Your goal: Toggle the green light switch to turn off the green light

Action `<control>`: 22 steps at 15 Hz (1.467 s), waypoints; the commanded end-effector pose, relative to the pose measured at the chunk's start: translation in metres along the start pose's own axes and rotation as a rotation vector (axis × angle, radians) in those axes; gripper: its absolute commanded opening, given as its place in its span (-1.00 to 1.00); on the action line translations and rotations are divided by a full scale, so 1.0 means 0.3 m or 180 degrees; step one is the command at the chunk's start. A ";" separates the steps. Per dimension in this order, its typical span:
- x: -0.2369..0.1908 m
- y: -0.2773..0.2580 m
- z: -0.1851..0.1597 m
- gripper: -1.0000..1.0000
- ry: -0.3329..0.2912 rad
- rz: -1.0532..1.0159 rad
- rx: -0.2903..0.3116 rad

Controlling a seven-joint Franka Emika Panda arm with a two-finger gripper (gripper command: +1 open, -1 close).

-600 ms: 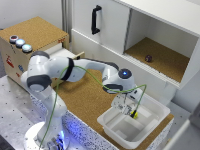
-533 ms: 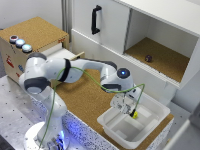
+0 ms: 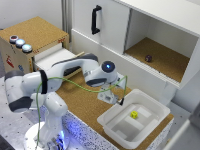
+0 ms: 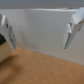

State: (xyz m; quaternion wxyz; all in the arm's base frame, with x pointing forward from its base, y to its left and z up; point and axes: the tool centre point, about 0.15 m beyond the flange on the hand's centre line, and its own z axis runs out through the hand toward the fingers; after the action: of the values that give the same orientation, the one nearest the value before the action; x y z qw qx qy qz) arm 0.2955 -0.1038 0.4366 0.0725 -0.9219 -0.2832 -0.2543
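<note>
Comparing the earlier exterior frames with this one, the arm had swung left and back: the hand (image 3: 120, 98) had drawn away to the left side of the white bin (image 3: 152, 131) at the table's (image 3: 82, 102) front edge, so the task was under way. The switch box (image 3: 31, 46), at the far corner, carried three buttons (image 3: 20, 42), close together; which was green I could not tell. Only the wrist view showed the fingers (image 4: 74, 30) spread wide, empty.

Exterior view looks down from high; wrist view faces the white cabinet (image 4: 42, 27) closely.
</note>
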 end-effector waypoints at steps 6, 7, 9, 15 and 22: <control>0.381 -1.043 0.104 1.00 -0.0266 -0.1570 0.0125; 0.395 -1.110 0.104 1.00 -0.0258 -0.1696 0.0137; 0.447 -1.282 0.085 1.00 -0.0180 -0.2029 0.0314; 0.559 -1.640 0.096 1.00 -0.0435 -0.2816 0.0547; 0.679 -1.725 0.189 1.00 -0.1048 -0.3100 0.0442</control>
State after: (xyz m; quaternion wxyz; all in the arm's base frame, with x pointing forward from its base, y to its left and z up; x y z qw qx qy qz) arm 0.1480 0.3775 0.4754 0.0379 -0.6935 -0.6881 -0.2101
